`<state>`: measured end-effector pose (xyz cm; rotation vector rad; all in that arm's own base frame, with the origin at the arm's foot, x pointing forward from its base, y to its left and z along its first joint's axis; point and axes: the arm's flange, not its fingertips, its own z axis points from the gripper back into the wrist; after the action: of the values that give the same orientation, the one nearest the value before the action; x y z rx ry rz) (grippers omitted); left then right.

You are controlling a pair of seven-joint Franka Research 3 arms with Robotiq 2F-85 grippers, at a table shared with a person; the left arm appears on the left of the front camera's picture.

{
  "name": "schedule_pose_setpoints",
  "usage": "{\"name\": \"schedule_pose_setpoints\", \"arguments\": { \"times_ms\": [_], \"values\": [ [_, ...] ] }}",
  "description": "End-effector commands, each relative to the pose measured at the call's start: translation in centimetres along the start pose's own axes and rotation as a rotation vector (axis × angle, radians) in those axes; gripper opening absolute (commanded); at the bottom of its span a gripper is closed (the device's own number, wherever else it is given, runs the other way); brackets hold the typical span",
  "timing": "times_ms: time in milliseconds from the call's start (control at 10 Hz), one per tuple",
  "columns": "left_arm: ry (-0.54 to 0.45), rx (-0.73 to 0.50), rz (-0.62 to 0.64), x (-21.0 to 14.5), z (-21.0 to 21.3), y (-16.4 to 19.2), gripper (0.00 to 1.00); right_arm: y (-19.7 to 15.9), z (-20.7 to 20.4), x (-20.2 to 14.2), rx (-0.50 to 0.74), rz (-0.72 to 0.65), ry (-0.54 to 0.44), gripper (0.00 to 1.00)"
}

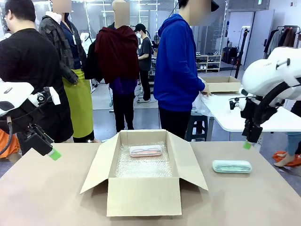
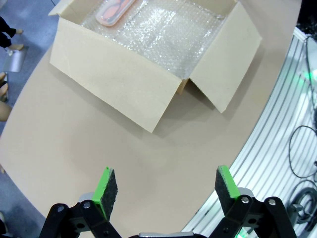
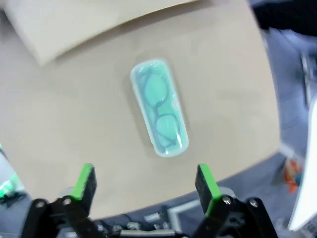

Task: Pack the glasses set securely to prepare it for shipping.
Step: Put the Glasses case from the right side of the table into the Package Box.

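Mint green case (image 3: 159, 106) lies flat on the bench (image 1: 47, 197), lower right of front frame. Right claw (image 3: 145, 172) is spread and empty. Pink case (image 1: 146, 150) sits in the box (image 1: 143, 197), frame center. Left claw (image 2: 164, 174) is spread and empty. Case looks light, rigid and probably slick: pinch its 2 long sides at mid-length.

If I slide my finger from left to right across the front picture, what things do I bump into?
The left arm's fingers → the cardboard box, with the pink case lying inside it → the mint green case on the table.
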<state>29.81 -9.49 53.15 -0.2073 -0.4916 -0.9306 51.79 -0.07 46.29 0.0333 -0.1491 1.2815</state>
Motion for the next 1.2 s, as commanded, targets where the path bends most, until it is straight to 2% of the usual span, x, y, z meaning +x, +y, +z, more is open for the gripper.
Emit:
{"name": "schedule_pose_setpoints", "arguments": {
  "times_ms": [0, 100, 200, 500, 600, 800, 1100],
  "values": [
    [-0.014, -0.006, -0.001, 0.0, 0.0, 0.1, 1.0, 0.2, -1.1, 1.1, -0.063, 0.284, 0.053, 1.0],
    [-0.014, -0.006, -0.001, 0.0, 0.0, 0.1, 1.0, 0.7, -1.5, 1.8, -0.066, 0.252, 0.033, 1.0],
    [-0.014, -0.006, -0.001, 0.0, 0.0, 0.1, 1.0, 0.2, -0.7, 1.0, 0.0, 0.153, 0.04, 1.0],
    [-0.014, -0.006, -0.001, 0.0, 0.0, 0.1, 1.0, 0.2, -0.7, 1.0, 0.0, 0.153, 0.04, 1.0],
    [-0.014, -0.006, -0.001, 0.0, 0.0, 0.1, 1.0, 0.1, -1.0, 1.0, -0.011, 0.201, 0.049, 1.0],
    [-0.014, -0.006, -0.001, 0.0, 0.0, 0.1, 1.0, -1.0, -3.8, 0.2, -0.038, 0.238, 0.014, 1.0],
    [-0.014, -0.006, -0.001, 0.0, 0.0, 0.1, 1.0, -1.3, -8.0, -0.4, -0.049, 0.207, 0.011, 1.0]
  ]
}}
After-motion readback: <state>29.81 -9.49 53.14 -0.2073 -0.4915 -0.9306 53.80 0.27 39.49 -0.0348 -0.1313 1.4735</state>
